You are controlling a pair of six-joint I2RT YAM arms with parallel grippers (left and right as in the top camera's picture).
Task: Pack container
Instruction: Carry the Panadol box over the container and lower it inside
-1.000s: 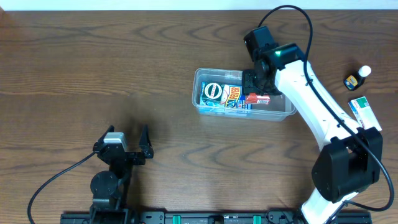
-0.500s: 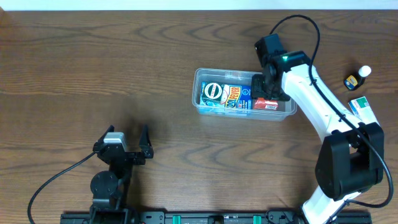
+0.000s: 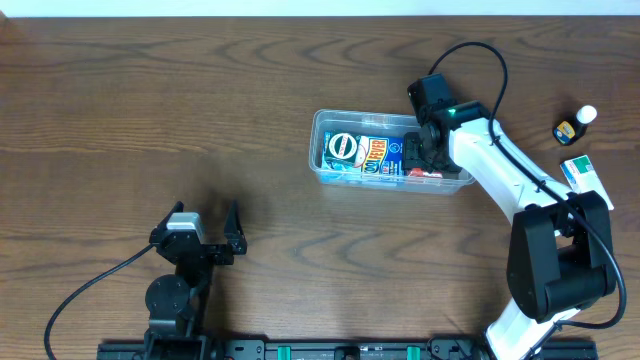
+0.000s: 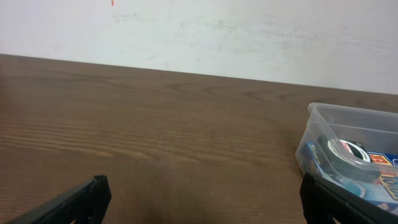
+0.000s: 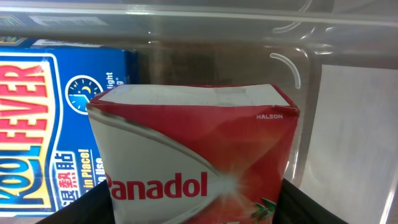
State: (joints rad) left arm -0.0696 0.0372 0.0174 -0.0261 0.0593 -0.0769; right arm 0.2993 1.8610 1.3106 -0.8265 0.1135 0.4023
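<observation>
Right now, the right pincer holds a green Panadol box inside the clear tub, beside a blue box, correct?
Not quite. The Panadol box is red and white, not green; the right wrist view shows it. The right pincer does hold it inside the clear tub, beside the blue box.

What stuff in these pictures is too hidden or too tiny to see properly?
- Overhead: the small bottle is too tiny for its label to be read.
- Overhead: the right arm covers part of the green and white box.
- Right wrist: the bottom edge cuts off the Panadol box, which hides part of the blue Cool Fever box.
- Left wrist: the container runs off the right edge.
</observation>
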